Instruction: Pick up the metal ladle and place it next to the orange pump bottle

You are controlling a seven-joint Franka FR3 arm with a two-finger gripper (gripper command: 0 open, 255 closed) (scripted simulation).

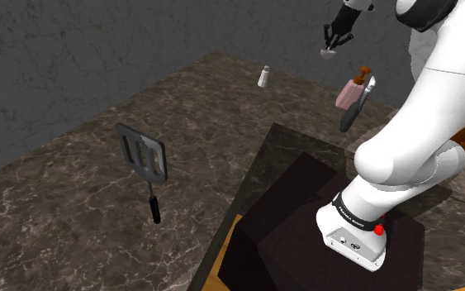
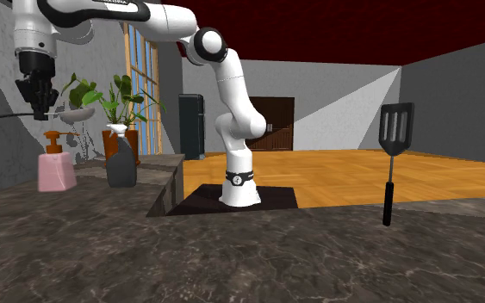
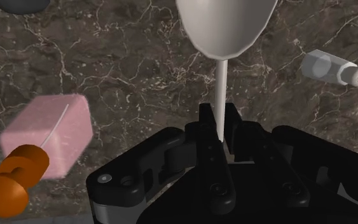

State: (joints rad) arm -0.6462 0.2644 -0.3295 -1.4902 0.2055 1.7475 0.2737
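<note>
Two black fingers of the gripper are pressed onto the thin handle of the ladle, pinching it a short way back from the bowl. The ladle is drawn pale grey-white and hangs clear of the dark marbled countertop, touching nothing but the fingers. In the second exterior view it lies roughly level in the gripper. Its bowl points toward that view's right and the long handle runs out to the left.

The pump bottle has a pink body and an orange pump head. In that view it stands upright on the counter below the held ladle, well apart from it. Just beside it, on the second exterior view's right, stands a dark grey spray bottle with a white trigger, and a leafy potted plant rises behind the two. In the wrist view the pink bottle sits to one side of the gripper and a small clear salt shaker to the other.

A black slotted spatula stands on its handle end far over toward the shoulder view's left, well away from the bottles. The white arm rises from its dark box stand
</note>
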